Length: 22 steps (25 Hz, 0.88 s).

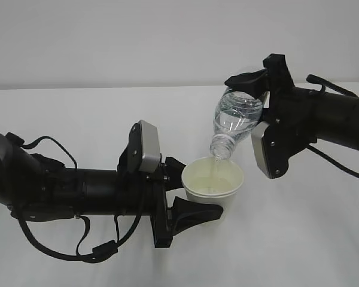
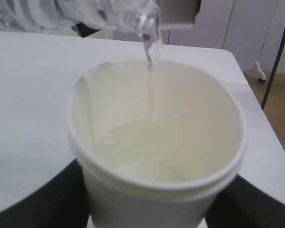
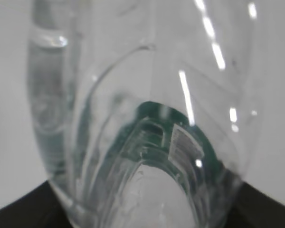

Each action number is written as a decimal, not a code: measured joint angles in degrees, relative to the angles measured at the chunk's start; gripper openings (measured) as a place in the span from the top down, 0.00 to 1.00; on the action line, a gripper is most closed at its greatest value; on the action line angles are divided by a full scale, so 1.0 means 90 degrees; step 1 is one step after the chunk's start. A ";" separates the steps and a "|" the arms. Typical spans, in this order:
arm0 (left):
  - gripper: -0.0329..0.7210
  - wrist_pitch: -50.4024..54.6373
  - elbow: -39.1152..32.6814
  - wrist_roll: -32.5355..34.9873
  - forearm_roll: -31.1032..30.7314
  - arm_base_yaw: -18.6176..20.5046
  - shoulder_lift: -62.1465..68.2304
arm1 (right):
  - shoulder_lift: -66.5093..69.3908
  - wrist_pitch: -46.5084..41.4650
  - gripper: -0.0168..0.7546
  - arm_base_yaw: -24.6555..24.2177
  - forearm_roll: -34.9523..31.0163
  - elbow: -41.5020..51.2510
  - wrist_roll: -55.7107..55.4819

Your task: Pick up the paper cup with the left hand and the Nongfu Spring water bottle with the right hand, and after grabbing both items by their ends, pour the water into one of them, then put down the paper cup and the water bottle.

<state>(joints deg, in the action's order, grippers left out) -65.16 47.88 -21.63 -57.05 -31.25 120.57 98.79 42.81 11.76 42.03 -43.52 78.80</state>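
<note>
While the Nongfu Spring water bottle (image 1: 236, 122) hangs tipped neck-down at about seven o'clock, a thin stream of water (image 2: 151, 57) drops from its mouth into the paper cup (image 1: 213, 182)! The right hand (image 1: 257, 89) comes in from three o'clock, its jaws clamped around the bottle's base end, green label visible through the clear plastic in the right wrist view. Down at the cup, the left hand (image 1: 182, 191) reaches in from nine o'clock, one black finger (image 1: 191, 214) beside the cup at its six o'clock, the other at its ten o'clock, with the cup between them. Look in from the left wrist view: a shallow pool sits across the cream bottom of the cup, with the bottle's neck just above the rim at twelve o'clock. Cup upright, over the white table (image 1: 78, 119), near centre, bottle directly above and to its one o'clock.
</note>
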 joint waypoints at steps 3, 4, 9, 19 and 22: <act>0.34 0.0000 0.0000 -0.0011 0.0000 0.0000 0.0000 | 0.0000 0.0000 0.39 0.0000 0.0000 0.0000 0.0014; 0.34 0.0000 0.0000 -0.0011 0.0000 0.0000 0.0000 | 0.0000 0.0000 0.39 0.0000 0.0000 0.0000 0.0014; 0.34 0.0000 0.0000 -0.0011 0.0000 0.0000 0.0000 | 0.0000 0.0000 0.39 0.0000 0.0000 0.0000 0.0025; 0.34 0.0000 0.0000 -0.0024 0.0000 0.0000 0.0000 | 0.0000 0.0000 0.39 0.0000 0.0000 0.0000 0.0091; 0.34 0.0000 0.0000 -0.0037 0.0000 0.0000 0.0000 | 0.0000 0.0000 0.39 0.0000 0.0000 0.0000 0.0123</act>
<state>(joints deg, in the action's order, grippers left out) -65.16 47.88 -21.96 -57.05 -31.25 120.57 98.79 42.81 11.76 42.03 -43.52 79.90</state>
